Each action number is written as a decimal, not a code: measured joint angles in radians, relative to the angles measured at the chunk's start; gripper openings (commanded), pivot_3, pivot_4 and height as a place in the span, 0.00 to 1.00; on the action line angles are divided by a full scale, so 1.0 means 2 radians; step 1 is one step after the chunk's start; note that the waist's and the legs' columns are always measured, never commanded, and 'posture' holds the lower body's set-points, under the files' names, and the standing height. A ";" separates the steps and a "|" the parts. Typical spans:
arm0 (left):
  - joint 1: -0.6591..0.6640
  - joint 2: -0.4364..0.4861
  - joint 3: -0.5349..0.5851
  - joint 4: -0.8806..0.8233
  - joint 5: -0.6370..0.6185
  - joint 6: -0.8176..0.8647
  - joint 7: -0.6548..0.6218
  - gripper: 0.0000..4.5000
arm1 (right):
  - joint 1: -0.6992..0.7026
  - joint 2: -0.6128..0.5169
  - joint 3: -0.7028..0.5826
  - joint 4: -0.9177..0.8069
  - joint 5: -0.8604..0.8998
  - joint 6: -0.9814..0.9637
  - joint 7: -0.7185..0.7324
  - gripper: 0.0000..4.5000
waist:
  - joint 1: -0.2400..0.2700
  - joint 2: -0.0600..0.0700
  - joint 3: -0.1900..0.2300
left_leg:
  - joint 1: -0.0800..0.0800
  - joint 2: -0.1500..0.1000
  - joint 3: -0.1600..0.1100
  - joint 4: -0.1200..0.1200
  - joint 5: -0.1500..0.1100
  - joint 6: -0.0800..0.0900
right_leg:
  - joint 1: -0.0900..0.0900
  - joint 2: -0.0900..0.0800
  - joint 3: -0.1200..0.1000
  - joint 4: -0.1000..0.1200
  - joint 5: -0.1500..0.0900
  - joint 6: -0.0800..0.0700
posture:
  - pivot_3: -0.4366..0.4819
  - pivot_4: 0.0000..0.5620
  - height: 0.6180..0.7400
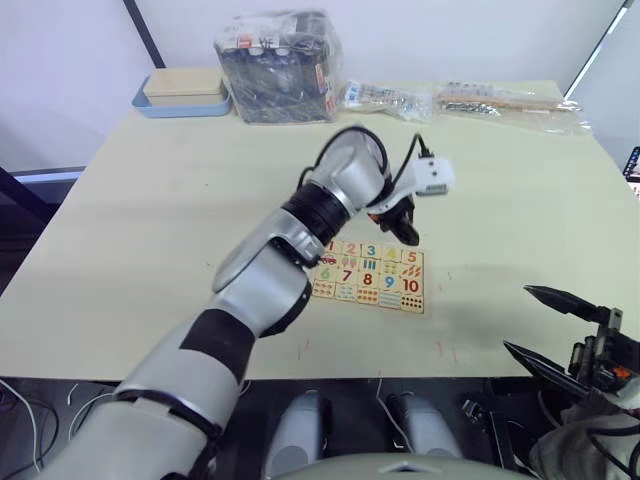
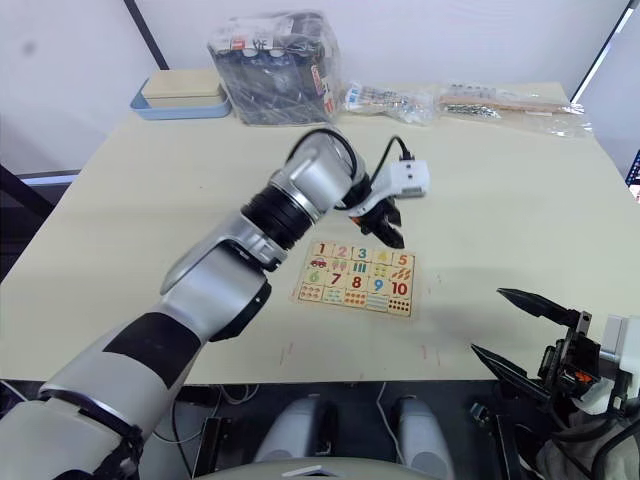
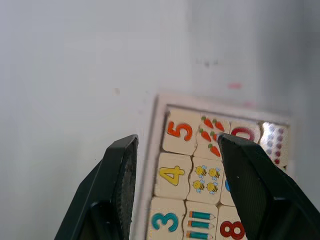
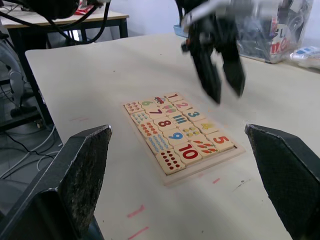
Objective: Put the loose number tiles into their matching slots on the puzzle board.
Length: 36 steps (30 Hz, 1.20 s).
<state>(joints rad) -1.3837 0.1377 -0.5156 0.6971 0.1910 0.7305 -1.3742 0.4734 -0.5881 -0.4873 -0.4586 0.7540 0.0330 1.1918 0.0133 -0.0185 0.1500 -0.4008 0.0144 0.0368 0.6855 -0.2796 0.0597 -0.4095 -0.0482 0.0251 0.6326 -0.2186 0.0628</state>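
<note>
The puzzle board (image 1: 424, 282) lies flat on the cream table, near its front edge and a little right of centre. Every slot I can see holds a tile; the top row (image 2: 362, 254) reads 1, 2, 3, a yellow 4, 5. Loose number tiles are out of view. My left gripper (image 1: 400, 232) hovers just above the far edge of the board, over the 4 and 5 tiles (image 3: 179, 131), open and empty. My right gripper (image 2: 487, 321) is low at the right, over the table's front edge, open with nothing in it. The board (image 4: 200, 176) lies ahead of it.
At the back left stands a blue-rimmed box (image 1: 183, 92). Beside it is a plastic-wrapped pack of dark items (image 1: 280, 65). Clear bags of small parts (image 1: 385, 98) and wooden sticks (image 1: 505, 100) lie along the back edge. Bare tabletop surrounds the board.
</note>
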 measured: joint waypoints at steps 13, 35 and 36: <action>0.115 0.033 0.045 -0.028 -0.059 -0.139 0.022 0.34 | -0.004 0.000 0.000 0.000 -0.001 0.001 0.000 1.00 | 0.001 0.000 0.000 | 0.001 0.000 0.001 0.001 0.000 0.000 | 0.000 0.000 0.000 0.001 0.000 0.000 | 0.48 0.27 1.00; 0.161 -0.022 0.035 0.082 -0.023 -0.291 0.096 0.01 | -0.006 -0.009 0.000 0.000 -0.001 0.004 -0.001 1.00 | 0.001 0.000 0.000 | 0.001 -0.002 0.000 0.001 0.000 0.000 | 0.000 0.000 0.000 0.002 0.000 0.000 | 0.48 0.27 1.00; 0.161 -0.022 0.035 0.083 -0.022 -0.294 0.096 0.01 | -0.006 -0.010 0.000 0.000 -0.001 0.004 -0.001 1.00 | 0.001 0.000 0.000 | 0.001 -0.002 0.000 0.001 0.000 0.000 | 0.000 0.000 0.000 0.002 0.000 0.000 | 0.48 0.27 1.00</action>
<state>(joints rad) -1.0619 0.0935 -0.4459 0.8637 0.1471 0.1429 -1.1826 0.4619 -0.6071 -0.4874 -0.4579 0.7527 0.0402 1.1900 0.0153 -0.0184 0.1492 -0.3988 0.0105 0.0372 0.6868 -0.2795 0.0595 -0.4086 -0.0487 0.0256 0.6357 -0.2184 0.0631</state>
